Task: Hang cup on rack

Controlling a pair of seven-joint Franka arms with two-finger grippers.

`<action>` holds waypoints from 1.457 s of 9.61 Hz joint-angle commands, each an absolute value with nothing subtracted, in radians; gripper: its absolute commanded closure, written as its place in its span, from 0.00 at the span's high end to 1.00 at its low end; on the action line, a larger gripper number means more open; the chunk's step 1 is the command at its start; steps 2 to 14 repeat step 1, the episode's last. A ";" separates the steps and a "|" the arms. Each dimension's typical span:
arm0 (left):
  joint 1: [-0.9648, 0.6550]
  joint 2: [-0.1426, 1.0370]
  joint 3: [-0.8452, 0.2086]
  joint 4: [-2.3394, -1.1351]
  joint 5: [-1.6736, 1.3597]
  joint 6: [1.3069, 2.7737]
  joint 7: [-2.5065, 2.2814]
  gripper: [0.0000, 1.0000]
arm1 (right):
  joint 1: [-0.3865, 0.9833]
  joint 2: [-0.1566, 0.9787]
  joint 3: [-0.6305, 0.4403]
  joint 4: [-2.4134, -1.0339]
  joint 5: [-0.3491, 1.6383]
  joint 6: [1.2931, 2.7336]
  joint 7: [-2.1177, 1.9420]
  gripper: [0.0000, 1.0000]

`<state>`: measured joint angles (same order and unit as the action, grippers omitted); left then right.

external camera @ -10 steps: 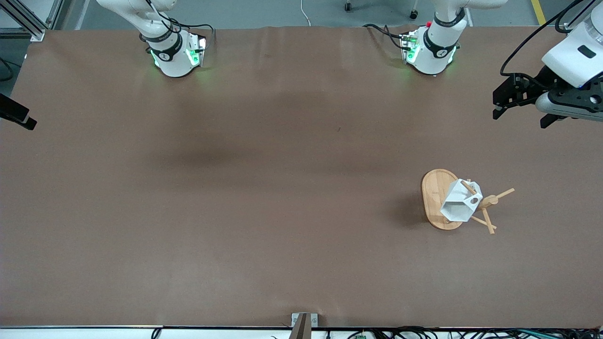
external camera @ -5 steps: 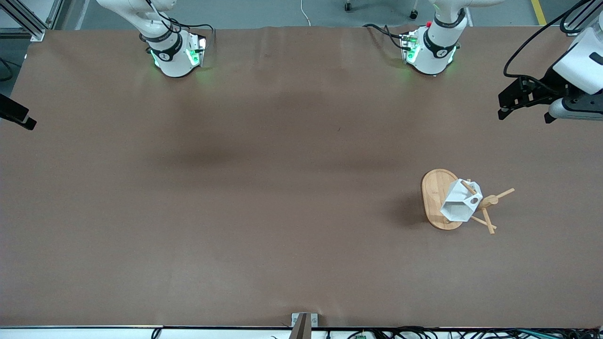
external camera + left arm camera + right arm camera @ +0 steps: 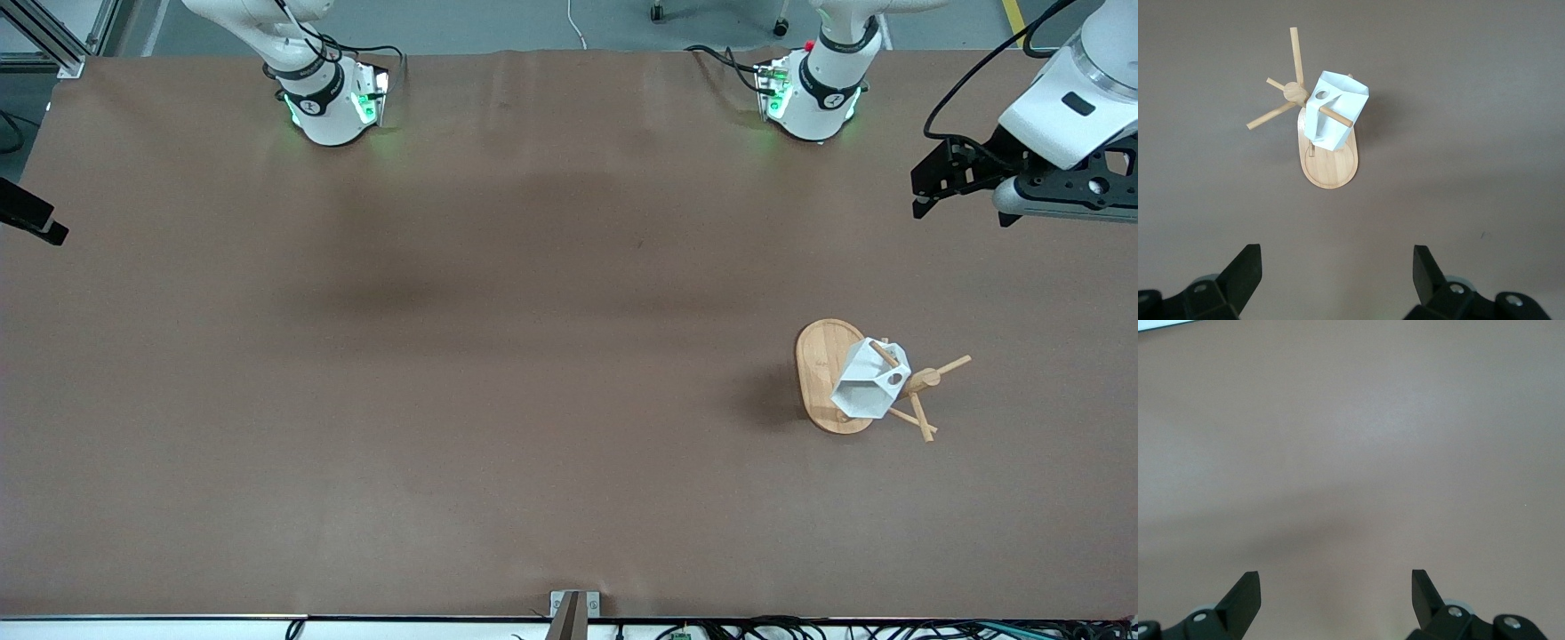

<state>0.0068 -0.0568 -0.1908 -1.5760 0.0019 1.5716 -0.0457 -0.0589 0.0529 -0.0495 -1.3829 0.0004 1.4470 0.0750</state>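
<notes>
**A:** So where's the cup (image 3: 869,380) at? From the front view it's hanging on a peg of the rack (image 3: 822,373), handle hole threaded over the peg, mouth tilted toward the base. The rack sits toward the left arm's end of the table (image 3: 498,356).

**B:** Yep, the left wrist view agrees: cup (image 3: 1335,110) on a peg, about 3 o'clock from the post, over the oval base of the rack (image 3: 1330,170).

**A:** Grippers?

**B:** Left gripper (image 3: 925,182) is up in the air over the table top, roughly 1 o'clock from the rack, fingers (image 3: 1245,270) spread wide, holding nothing. Right gripper (image 3: 1335,593) is also released, over bare table; its arm probably just waits, hard to place from this view.
</notes>
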 commanded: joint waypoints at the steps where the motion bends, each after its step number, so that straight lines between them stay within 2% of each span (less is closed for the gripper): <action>1: 0.009 -0.074 -0.186 -1.628 -0.002 1.592 -0.037 1.00 | -0.069 0.046 -0.046 -1.394 0.014 1.447 0.069 1.00; 14: 0.009 -0.074 -0.186 -1.628 -0.002 1.592 -0.037 1.00 | -0.069 0.046 -0.046 -1.394 0.014 1.447 0.069 1.00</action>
